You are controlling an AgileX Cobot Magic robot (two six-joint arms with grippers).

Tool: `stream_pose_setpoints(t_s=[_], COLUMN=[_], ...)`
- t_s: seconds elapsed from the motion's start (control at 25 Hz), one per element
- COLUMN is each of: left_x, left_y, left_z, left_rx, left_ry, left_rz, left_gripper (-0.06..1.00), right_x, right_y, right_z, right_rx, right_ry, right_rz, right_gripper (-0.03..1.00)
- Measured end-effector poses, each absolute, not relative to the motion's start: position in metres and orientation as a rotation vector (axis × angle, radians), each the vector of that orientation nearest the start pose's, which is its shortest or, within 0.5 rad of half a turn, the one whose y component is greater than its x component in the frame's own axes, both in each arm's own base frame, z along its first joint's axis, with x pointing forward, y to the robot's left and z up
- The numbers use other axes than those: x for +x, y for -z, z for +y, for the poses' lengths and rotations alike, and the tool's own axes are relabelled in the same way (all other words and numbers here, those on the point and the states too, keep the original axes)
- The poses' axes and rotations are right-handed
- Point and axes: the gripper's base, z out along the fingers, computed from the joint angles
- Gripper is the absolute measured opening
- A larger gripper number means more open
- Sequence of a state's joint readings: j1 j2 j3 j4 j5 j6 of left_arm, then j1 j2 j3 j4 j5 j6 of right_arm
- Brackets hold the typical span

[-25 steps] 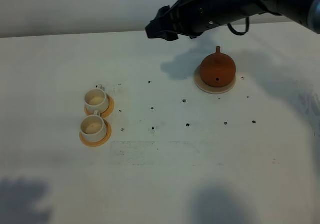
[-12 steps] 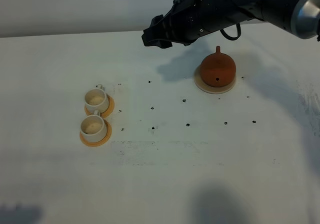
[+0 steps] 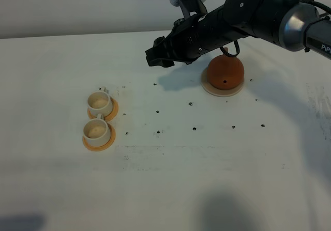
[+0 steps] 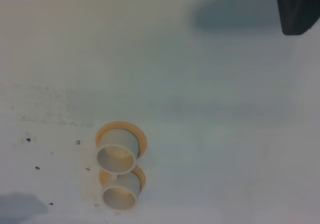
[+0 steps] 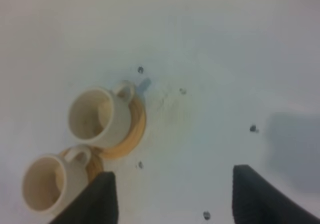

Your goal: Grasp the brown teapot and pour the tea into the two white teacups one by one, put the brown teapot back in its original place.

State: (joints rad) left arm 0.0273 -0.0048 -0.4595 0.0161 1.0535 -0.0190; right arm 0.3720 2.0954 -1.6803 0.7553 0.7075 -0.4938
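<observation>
Exterior high: brown teapot [image 3: 225, 73] sits behind the right gripper [image 3: 158, 56].

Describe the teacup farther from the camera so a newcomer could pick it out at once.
On the left side of the white table in the high view, two white teacups stand close together, each on an orange saucer. The one meant is the rear cup, nearer the wall and the brown teapot; its twin stands just in front of it.

bright, even light from above on the white table [image 3: 170, 179]; soft grey shadows under the arm [image 3: 248, 19] and along the near edge. wrist views hazy, cups [image 5: 92, 115] blurred.
</observation>
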Motion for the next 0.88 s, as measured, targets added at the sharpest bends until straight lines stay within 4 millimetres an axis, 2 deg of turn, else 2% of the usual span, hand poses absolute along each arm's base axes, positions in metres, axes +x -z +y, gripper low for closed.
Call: stream_pose_setpoints(t_s=[0.28, 0.56, 0.88], left_x=[-0.001, -0.001, -0.001], left_y=[-0.267, -0.266, -0.266], left_z=[0.001, 0.001, 0.001], left_rx=[-0.128, -0.143, -0.143], left_ry=[-0.071, -0.079, -0.079], left_rz=[2.069, 2.069, 2.069], left_gripper=[0.27, 0.27, 0.27], right_x=[0.428, 0.424, 0.431], right_y=[-0.245, -0.245, -0.241], right_z=[0.217, 0.224, 0.214], right_rx=[-0.537, -0.571, -0.556], right_ry=[-0.795, -0.786, -0.588], right_rz=[2.372, 2.371, 2.381], right_gripper=[0.49, 0.49, 0.49])
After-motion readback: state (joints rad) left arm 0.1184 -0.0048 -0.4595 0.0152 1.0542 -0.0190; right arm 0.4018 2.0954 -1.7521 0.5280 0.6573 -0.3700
